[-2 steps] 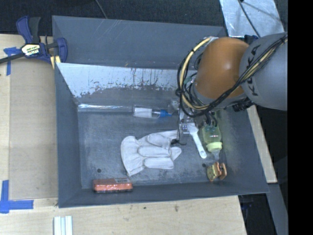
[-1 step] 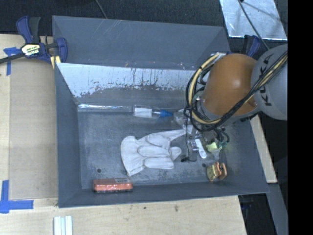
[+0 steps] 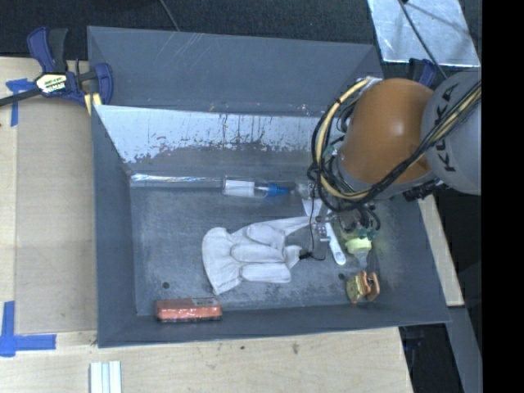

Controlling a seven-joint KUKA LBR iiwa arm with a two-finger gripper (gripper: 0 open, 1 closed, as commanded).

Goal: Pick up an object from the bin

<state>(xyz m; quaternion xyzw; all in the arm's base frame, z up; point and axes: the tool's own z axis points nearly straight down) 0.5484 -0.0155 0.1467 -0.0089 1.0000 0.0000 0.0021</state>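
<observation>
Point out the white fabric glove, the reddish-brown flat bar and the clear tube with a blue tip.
white fabric glove (image 3: 237, 260), camera view, on its palm.
reddish-brown flat bar (image 3: 189, 310), camera view, on its middle.
clear tube with a blue tip (image 3: 242, 189), camera view, on its body.

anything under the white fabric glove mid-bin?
Nothing pokes out from under the white fabric glove, which lies flat on the floor of the grey metal bin. Whatever it covers is hidden. The gripper hangs at its right end.

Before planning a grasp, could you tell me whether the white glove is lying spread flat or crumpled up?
Spread flat: the white glove lies on the bin floor, its fingers apart.
</observation>
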